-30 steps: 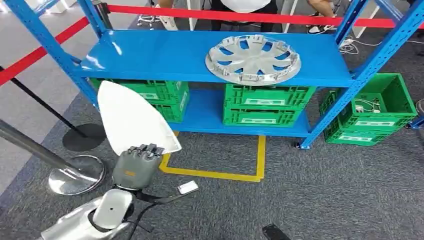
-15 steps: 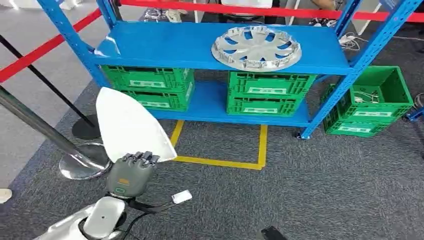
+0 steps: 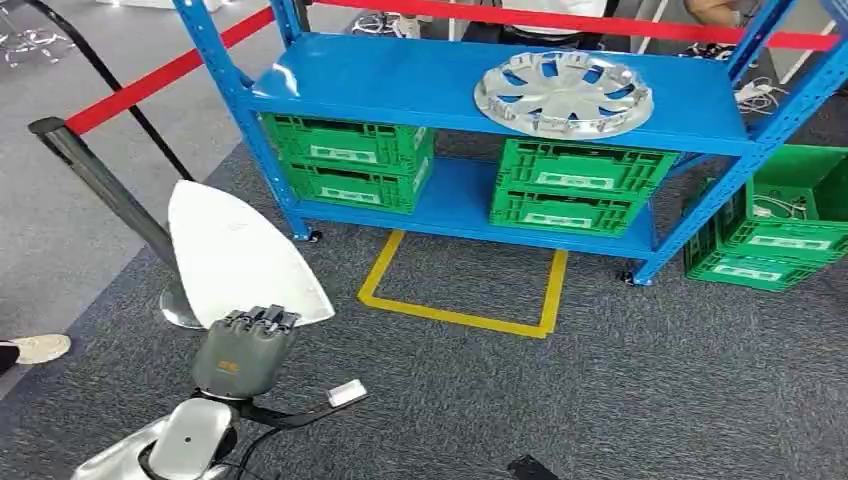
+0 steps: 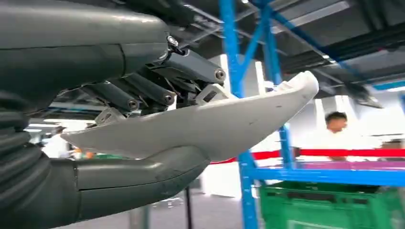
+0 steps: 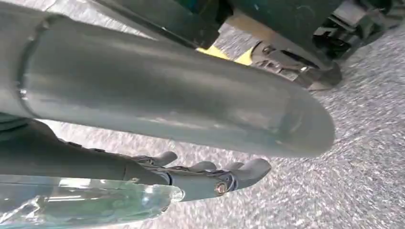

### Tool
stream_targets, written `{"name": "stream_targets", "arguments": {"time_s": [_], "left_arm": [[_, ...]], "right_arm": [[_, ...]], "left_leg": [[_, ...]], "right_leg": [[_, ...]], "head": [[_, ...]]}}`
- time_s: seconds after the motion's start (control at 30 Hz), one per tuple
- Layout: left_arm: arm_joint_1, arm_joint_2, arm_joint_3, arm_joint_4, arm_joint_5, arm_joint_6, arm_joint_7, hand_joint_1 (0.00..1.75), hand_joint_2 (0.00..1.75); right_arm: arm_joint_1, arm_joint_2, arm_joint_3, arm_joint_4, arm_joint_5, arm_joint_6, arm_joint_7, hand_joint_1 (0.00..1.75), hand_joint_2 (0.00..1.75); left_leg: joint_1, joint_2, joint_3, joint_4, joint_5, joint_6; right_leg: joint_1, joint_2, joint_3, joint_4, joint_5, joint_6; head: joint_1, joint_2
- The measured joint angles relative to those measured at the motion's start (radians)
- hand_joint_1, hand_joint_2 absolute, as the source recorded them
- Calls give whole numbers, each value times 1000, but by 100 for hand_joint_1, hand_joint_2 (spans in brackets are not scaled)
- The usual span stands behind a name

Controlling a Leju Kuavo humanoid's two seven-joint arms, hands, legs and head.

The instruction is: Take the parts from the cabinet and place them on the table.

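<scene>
Underfoot lies the carpet (image 3: pixel 640 380), a coarse grey weave marked with a square outline of yellow tape (image 3: pixel 455 315). On it stands the rack (image 3: pixel 420 80), blue painted steel with perforated uprights and two smooth, glossy shelves. Its lower shelf carries two stacks of crates (image 3: pixel 350 160), green ribbed plastic with white labels, and more green crates sit on the carpet at the rack's right end. A red belt (image 3: pixel 160 75) runs from a dark post (image 3: pixel 105 185) on a polished chrome base, left of the rack.

On the top shelf, toward the right, rests the hubcap (image 3: pixel 563 93), a round silver disc with curved spokes and a notched rim.

Low on the left, in front of the rack and above the carpet, is the panel (image 3: pixel 240 255): a smooth white shell, broad at the near end and tapering toward the rounded far one, gently curved in the left wrist view (image 4: pixel 205 124). The left robot hand (image 3: pixel 245 350), grey with a ribbed cover, grips its near edge, dark fingers (image 4: pixel 143 93) on one face and the thick thumb (image 4: pixel 143 174) under the other.

The right robot hand (image 5: pixel 205 179) hangs above the carpet, fingers loosely curled and apart, holding nothing.
</scene>
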Motion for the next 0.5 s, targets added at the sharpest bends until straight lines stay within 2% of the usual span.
{"name": "stream_targets", "arguments": {"time_s": [0.03,0.07,0.1,0.13,0.17,0.2,0.23,0.27,0.3,0.33,0.37,0.4,0.43,0.47,0.5], "left_arm": [[1,1,0,0,0,1,0,162,175],[5,2,0,0,0,1,0,162,175],[6,2,0,0,0,1,0,162,175],[7,2,1,0,0,1,-1,162,175],[4,4,2,0,0,1,-1,162,175],[3,2,2,0,0,1,-1,162,175],[3,1,2,0,0,1,-1,162,175],[5,1,2,0,0,1,-2,162,175],[8,1,2,0,0,1,-5,162,175],[10,1,2,0,0,1,-7,162,175],[11,1,3,0,0,1,-10,162,175],[11,0,4,0,0,1,-18,162,175],[12,-2,10,0,0,1,-24,162,175],[11,-4,16,0,0,1,-28,162,175],[11,-7,26,0,0,1,-38,162,175]], "right_arm": [[0,0,5,0,5,-6,0,0,0],[-2,0,10,0,11,-12,3,0,0],[-2,0,15,0,17,-16,5,0,0],[-2,1,21,0,19,-19,5,0,0],[-1,1,24,0,20,-23,5,0,0],[1,1,28,0,24,-26,6,0,0],[4,1,30,0,26,-28,7,0,0],[7,1,34,0,28,-31,8,0,0],[9,1,36,0,31,-33,9,0,0],[10,1,38,0,32,-35,10,0,0],[9,1,41,0,33,-35,10,0,0],[9,1,43,0,34,-36,10,0,0],[9,1,45,0,35,-37,10,0,0],[9,2,45,0,35,-37,11,0,0],[10,2,47,0,35,-39,12,0,0]], "left_leg": [[0,-13,-5,-2,-1,2],[-1,-24,-11,-3,-1,9],[4,-37,-12,-10,4,17],[7,-46,-12,-12,8,23],[8,-58,-16,-12,11,34],[7,-68,-19,-12,13,39],[6,-82,-22,-12,15,42],[4,-96,-24,-11,16,44],[4,-108,-25,-11,18,45],[4,-122,-26,-10,20,44],[4,-139,-26,-8,21,42],[5,-152,-26,-5,22,40],[6,-164,-28,-2,21,38],[-1,-174,-36,7,22,31],[3,-188,-51,14,28,27]], "right_leg": [[-1,-9,-2,0,1,1],[-1,-22,-3,0,2,4],[-2,-24,-4,2,-5,11],[-6,21,-18,19,-23,16],[-9,65,-47,84,-65,17],[-9,82,-84,167,-102,18],[-8,90,-127,258,-136,19],[-8,93,-161,323,-152,20],[-8,93,-171,339,-144,19],[-8,94,-161,310,-115,18],[-9,97,-126,237,-67,17],[-12,109,-83,148,-20,15],[-18,149,-46,71,13,17],[-26,195,-36,43,1,18],[-27,188,-27,31,-6,17]], "head": [[-2,0],[0,0],[-2,0],[0,0],[1,0],[2,0],[1,0],[2,0],[1,0],[2,0],[1,0],[2,0],[2,0],[1,0],[0,0]]}}
